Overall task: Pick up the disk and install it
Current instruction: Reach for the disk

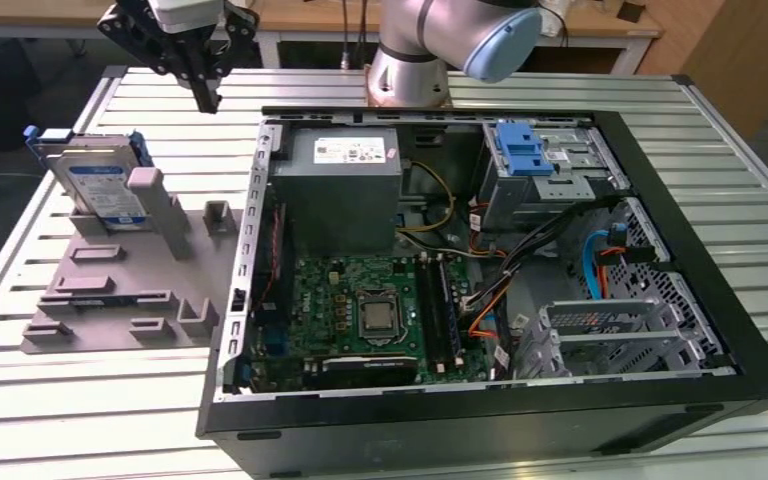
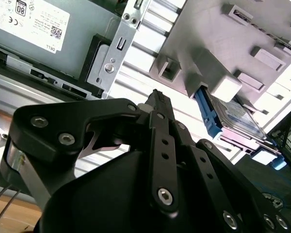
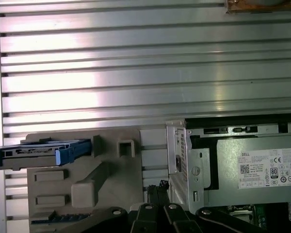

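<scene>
The disk [image 1: 99, 186] is a silver drive with a white-and-blue label in a blue bracket. It stands on edge, leaning in a grey fixture [image 1: 124, 290] on the table at the exterior view's left. In the first wrist view the disk [image 3: 39, 152] shows edge-on, and in the second wrist view the disk [image 2: 235, 116] sits behind a fixture post. My gripper [image 1: 207, 98] hangs above the table, beyond the fixture and apart from the disk. Its black fingers [image 2: 158, 99] are shut together with nothing between them. The gripper [image 3: 158, 186] points down between the fixture and the case corner.
An open computer case [image 1: 651, 240] lies beside the fixture, with a grey power-supply box [image 1: 344, 185], a motherboard [image 1: 364, 315] and a drive bay with a blue latch strip [image 1: 523, 148]. The slatted metal table [image 1: 64, 390] runs to edges at left, right and back.
</scene>
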`<state>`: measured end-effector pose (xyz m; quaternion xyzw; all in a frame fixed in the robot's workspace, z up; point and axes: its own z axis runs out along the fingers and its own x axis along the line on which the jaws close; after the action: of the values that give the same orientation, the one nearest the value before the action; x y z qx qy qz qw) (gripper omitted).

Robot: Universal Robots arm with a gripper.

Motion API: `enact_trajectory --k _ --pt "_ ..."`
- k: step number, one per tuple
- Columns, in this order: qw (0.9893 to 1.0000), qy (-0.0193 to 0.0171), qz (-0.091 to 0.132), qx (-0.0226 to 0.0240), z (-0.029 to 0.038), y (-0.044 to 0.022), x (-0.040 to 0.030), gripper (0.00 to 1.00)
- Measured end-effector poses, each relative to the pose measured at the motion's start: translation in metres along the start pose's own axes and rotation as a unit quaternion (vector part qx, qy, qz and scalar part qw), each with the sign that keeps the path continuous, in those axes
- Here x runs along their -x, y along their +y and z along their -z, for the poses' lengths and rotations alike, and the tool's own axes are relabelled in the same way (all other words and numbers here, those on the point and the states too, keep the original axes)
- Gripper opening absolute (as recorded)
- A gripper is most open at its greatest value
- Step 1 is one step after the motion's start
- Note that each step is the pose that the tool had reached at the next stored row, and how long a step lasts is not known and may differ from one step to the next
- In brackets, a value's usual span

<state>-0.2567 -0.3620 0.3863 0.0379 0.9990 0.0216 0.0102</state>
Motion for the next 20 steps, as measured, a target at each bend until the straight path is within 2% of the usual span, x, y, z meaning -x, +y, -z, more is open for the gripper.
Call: enact_trajectory --k 8,20 --pt "1.0000 0.0001 0.000 0.0000 0.0000 0.0000 -0.0014 0.11" --pt "1.0000 0.0008 0.000 -0.0001 0.0000 0.0010 -0.0156 0.11"
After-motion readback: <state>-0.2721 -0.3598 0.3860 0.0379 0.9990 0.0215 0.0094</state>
